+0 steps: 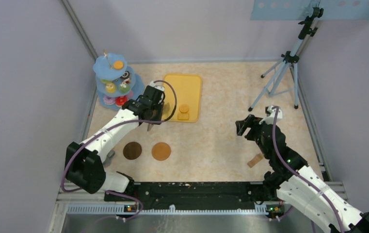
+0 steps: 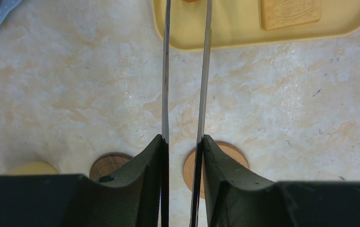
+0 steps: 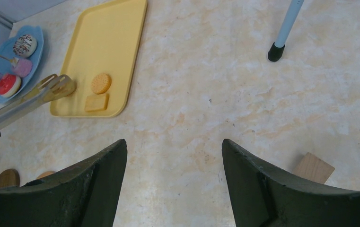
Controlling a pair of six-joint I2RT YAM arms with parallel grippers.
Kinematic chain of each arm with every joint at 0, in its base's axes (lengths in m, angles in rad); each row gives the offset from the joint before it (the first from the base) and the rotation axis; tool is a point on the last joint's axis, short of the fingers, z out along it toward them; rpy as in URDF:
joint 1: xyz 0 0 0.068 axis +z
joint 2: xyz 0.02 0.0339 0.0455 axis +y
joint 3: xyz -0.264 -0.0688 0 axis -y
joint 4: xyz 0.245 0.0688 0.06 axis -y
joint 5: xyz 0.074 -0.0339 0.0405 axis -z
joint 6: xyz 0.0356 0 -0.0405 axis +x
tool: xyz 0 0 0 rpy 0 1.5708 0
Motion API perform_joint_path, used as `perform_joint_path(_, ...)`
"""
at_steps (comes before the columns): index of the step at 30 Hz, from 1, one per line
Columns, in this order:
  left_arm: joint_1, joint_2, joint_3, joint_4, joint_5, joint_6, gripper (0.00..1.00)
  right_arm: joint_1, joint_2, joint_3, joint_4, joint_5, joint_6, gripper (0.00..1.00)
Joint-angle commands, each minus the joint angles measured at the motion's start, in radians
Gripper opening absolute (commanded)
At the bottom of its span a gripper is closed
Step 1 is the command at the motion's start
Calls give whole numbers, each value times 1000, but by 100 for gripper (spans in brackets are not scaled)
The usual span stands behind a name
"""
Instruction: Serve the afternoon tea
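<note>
Left tool [image 2: 182, 142] pinches the metal tongs [image 2: 165, 71], whose blades reach over the yellow tray [image 2: 225, 33] toward the round biscuit [image 3: 101, 83]. The square biscuit [image 2: 289, 13] lies just beside it. A dark coaster [image 1: 132, 150] and a light coaster [image 1: 161, 151] rest on the surface [image 1: 221, 126] near this tool. Right tool [image 3: 174, 146] stands spread and empty, well apart from the tray.

Plain lilac-grey walls [image 1: 22, 73] enclose a beige marbled tabletop [image 1: 221, 97], a tripod [image 1: 289, 58] at its far right.

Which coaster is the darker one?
The dark coaster, on the left in the top view, is deep brown. The tan coaster just right of it is clearly lighter.
</note>
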Motion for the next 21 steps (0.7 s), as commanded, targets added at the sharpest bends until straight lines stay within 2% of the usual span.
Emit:
perform_joint_path(1, 4, -25, 93, -11, -13, 15, 25, -5, -4, 7, 36, 1, 5, 73)
perform_joint_path(8, 4, -71, 266, -90, -63, 21, 18, -5, -3, 17, 32, 24, -18, 81)
perform_joint_path(15, 35, -86, 504, -221, -237, 68, 17, -5, -3, 39, 28, 39, -48, 84)
perform_joint_path(21, 97, -108, 564, -322, -319, 47, 17, -5, -1, 46, 34, 31, -59, 84)
